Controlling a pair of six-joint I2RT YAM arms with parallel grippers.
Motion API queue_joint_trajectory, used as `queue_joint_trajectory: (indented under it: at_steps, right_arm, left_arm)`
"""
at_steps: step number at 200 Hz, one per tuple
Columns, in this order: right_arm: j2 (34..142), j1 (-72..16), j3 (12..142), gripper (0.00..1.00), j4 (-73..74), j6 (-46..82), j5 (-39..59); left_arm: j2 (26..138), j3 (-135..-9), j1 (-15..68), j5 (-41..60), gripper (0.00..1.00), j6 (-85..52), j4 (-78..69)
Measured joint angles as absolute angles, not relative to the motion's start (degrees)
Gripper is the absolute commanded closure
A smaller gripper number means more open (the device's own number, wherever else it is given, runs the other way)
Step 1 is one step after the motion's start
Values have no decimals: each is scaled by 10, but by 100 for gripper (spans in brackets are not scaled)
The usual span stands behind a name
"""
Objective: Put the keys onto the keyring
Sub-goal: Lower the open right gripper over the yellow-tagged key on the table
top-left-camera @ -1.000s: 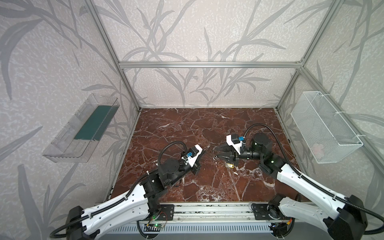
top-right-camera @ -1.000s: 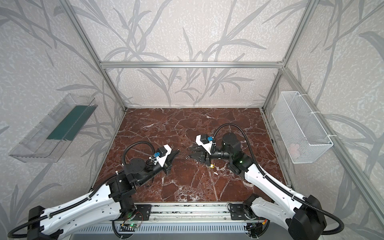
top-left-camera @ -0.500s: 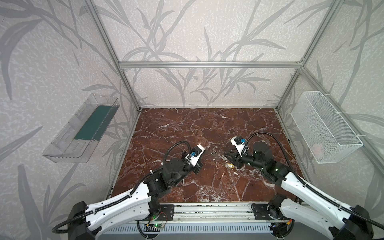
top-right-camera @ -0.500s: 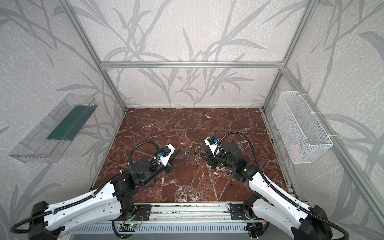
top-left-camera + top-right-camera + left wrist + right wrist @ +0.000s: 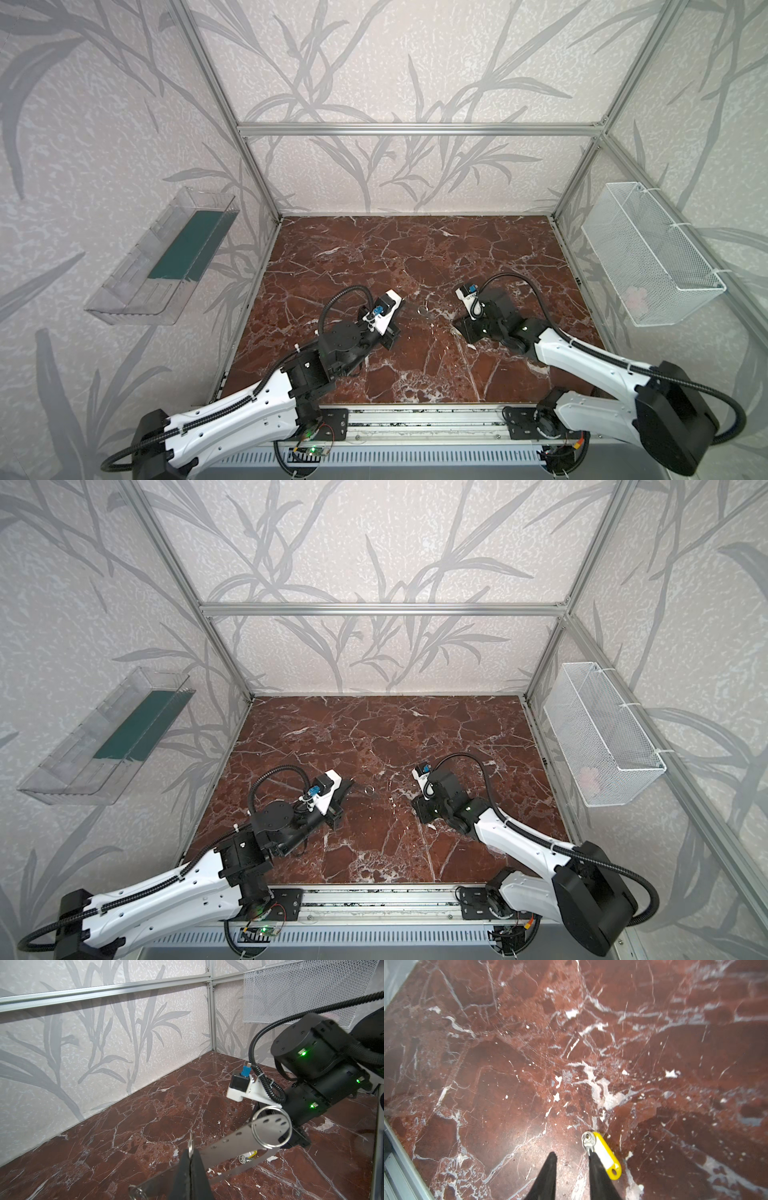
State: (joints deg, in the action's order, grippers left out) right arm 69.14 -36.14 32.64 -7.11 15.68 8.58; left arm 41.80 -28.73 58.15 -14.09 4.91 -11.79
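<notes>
left jaws fully closed, pinching a thin metal sliver. keyring [image 5: 245, 1138] hangs clear of the table [image 5: 508, 1064] right at them, so I read it as held; its split ring [image 5: 423, 309] sits mid-table. right jaws at 3 o'clock of that ring: part open, nothing between them, one tip at the blade of the yellow key [image 5: 602, 1152], which lies flat. blue key not visible. key looks light, thin, stiff, likely to skate on polished stone, so pinch across the thicker plastic tag, not the blade. plate is stiff but may pivot in an edge pinch

the right gripper [image 5: 572, 1154] has dropped low, jaws narrowing beside the yellow key [image 5: 604, 1155].
</notes>
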Motion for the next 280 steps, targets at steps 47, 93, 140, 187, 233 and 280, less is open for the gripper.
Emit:
queue_joint_trajectory:
  at_steps: [47, 93, 140, 187, 233, 280]
  right_arm:
    - [742, -361, 331, 80, -97, 189, 98]
    - [754, -362, 332, 75, -96, 198, 99]
    - [805, -361, 354, 76, -113, 199, 78]
    - [822, -347, 357, 68, -120, 217, 51]
    - [825, -326, 357, 66, -114, 228, 52]
    - [776, -327, 338, 63, -95, 222, 74]
  left_arm:
    - [418, -288, 582, -141, 100, 45, -108]
    - [418, -288, 582, -139, 100, 43, -107]
    - [418, -288, 582, -138, 100, 43, -107]
    - [418, -288, 582, -135, 100, 43, -105]
    - [418, -288, 582, -134, 100, 43, -96]
    - [418, -288, 582, -134, 100, 39, -95]
